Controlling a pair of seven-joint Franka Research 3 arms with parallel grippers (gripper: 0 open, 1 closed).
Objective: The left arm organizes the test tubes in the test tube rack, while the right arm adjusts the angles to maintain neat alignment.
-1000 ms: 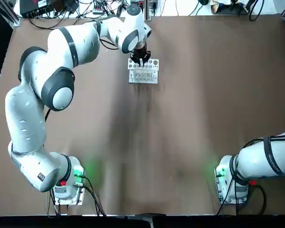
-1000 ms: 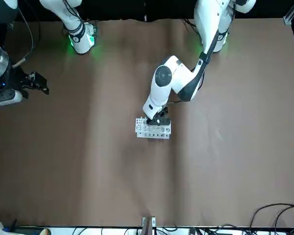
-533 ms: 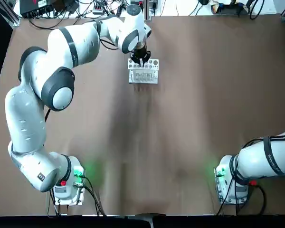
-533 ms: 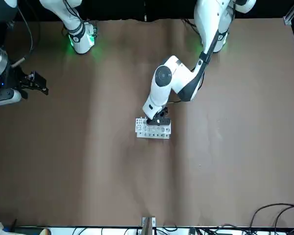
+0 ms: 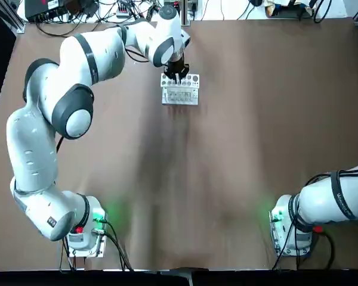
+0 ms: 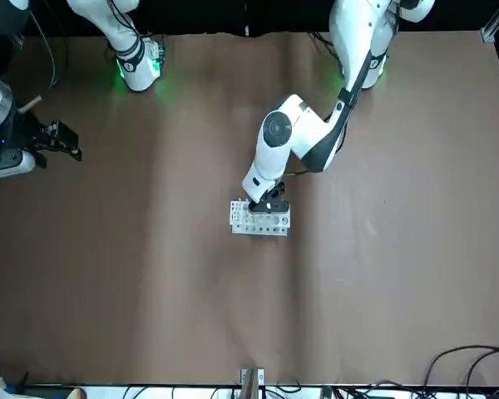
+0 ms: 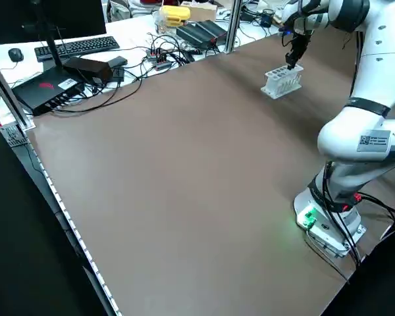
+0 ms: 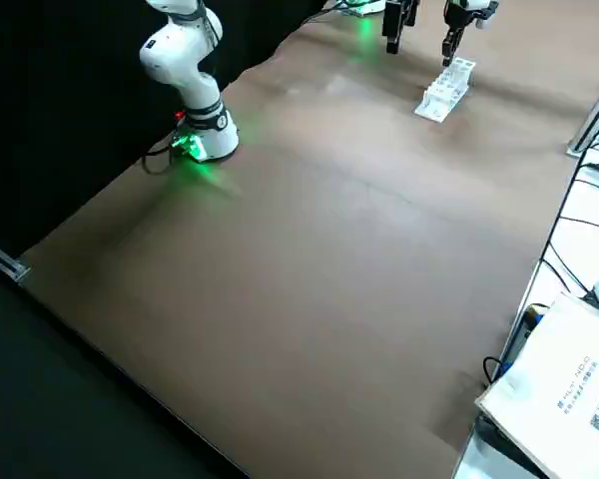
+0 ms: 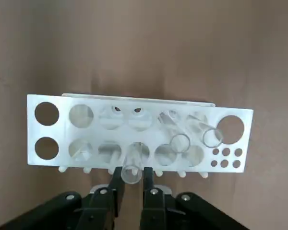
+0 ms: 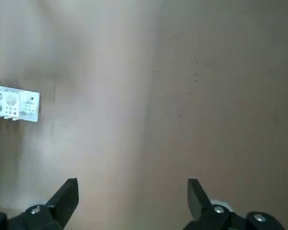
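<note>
Basically nothing has moved vs a sec ago: rack, tubes and both arms sit where they did, maybe a hair of settling at the left wrist, can't really tell.

Test tube rack (image 5: 180, 89) is at the far side of the table (image 5: 238, 167), a bit left of centre from the robot's pov, long side running across. In the left wrist view it's a two-row rack (image 9: 134, 132), and a few test tubes (image 9: 180, 142) lean in the middle holes, rims tilted, not lined up. Holes at one end look empty.

One tube (image 9: 132, 173) is pinched between the left gripper (image 9: 132, 184) fingers, rim up, just at the rack's near edge. Prob held by its upper part so the bottom can be dropped into a near-row hole w/o the fingers hitting the rack top. Imo mid-insertion or just about to lower, tube isn't seated yet afaict.

Left arm (image 5: 77, 113) is stretched way out from its base, elbow bowed to its own left, wrist turned straight down over the rack (image 6: 260, 218) so the tube goes in vertical.

Right arm (image 5: 328, 199) is parked off at its own side, well apart from the rack. Right gripper (image 10: 129, 196) has fingers spread wide, nothing in them, pointing at bare table w/ the rack only at the edge of its view. So no angle-fixing happening yet.
</note>
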